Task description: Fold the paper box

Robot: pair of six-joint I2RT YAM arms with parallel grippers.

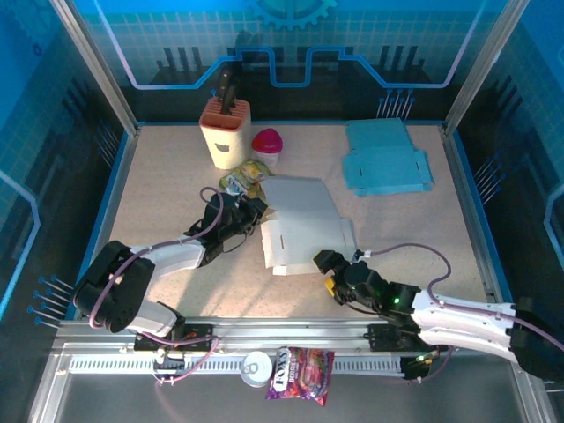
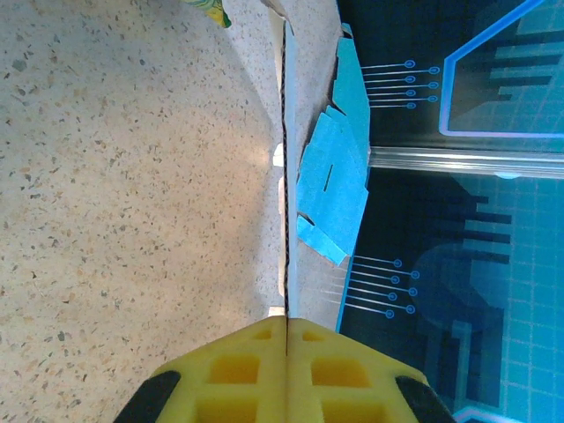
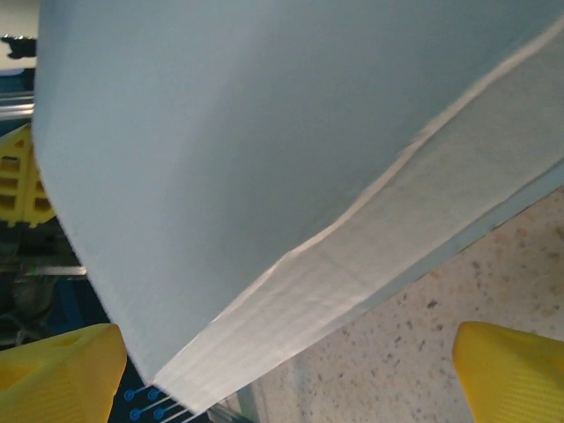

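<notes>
The white paper box (image 1: 304, 225) lies partly folded in the middle of the table. My left gripper (image 1: 260, 215) is at its left edge. In the left wrist view the yellow fingers (image 2: 238, 370) are pressed together on the box's thin edge (image 2: 284, 176), which runs straight away from my left gripper (image 2: 286, 324). My right gripper (image 1: 328, 270) sits at the box's near right corner. In the right wrist view its yellow fingertips (image 3: 511, 374) stand wide apart, with a white box panel (image 3: 264, 176) and its folded flap above the gap of my right gripper (image 3: 286, 379), untouched.
A tan knife block (image 1: 226, 132), a pink-lidded cup (image 1: 267, 144) and a yellow-green snack bag (image 1: 245, 178) stand behind the left gripper. Flat blue paper boxes (image 1: 385, 159) lie at the back right. A can (image 1: 257, 368) and a candy bag (image 1: 300, 372) rest by the front rail.
</notes>
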